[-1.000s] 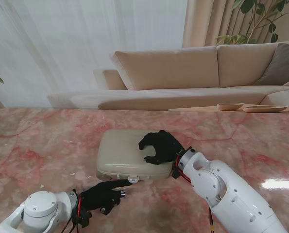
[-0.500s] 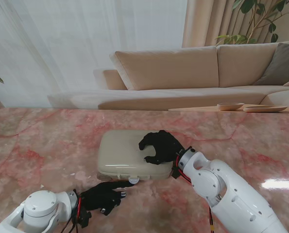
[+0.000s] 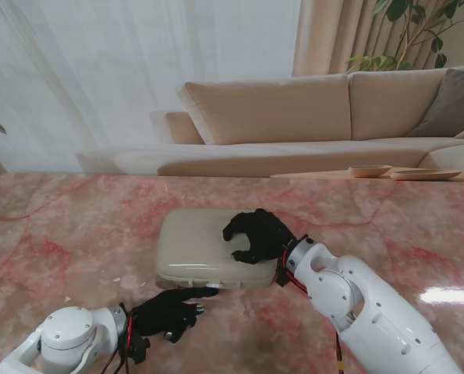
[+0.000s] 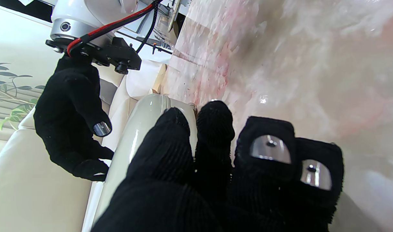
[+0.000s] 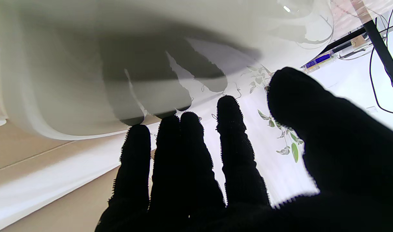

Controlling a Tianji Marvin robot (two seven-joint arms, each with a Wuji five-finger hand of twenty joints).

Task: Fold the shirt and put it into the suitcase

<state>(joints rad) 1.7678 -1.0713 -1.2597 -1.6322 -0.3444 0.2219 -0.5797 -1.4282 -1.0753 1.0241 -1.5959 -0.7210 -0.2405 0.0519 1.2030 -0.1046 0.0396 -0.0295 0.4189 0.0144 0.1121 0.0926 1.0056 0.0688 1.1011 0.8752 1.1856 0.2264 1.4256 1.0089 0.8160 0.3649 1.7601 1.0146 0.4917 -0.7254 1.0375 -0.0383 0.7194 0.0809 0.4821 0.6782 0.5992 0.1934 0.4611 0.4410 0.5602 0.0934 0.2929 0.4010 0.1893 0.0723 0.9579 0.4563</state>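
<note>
No writing shows on the closed suitcase (image 3: 204,248). Right hand (image 3: 255,234) rests spread on its lid, holding nothing; left hand (image 3: 168,312), fingers extended and empty, touches its near edge.

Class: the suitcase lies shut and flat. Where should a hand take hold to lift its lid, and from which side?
At the lid's near edge by the seam, from the robot's side: the suitcase lies flat with its latch tab there, by the left hand.

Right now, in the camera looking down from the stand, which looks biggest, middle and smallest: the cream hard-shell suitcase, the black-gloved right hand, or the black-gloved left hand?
1. Cream hard-shell suitcase, clearly biggest.
2 and 3. Black-gloved right hand and black-gloved left hand look about alike; the left one is nearer the camera, so I won't rank them.
</note>
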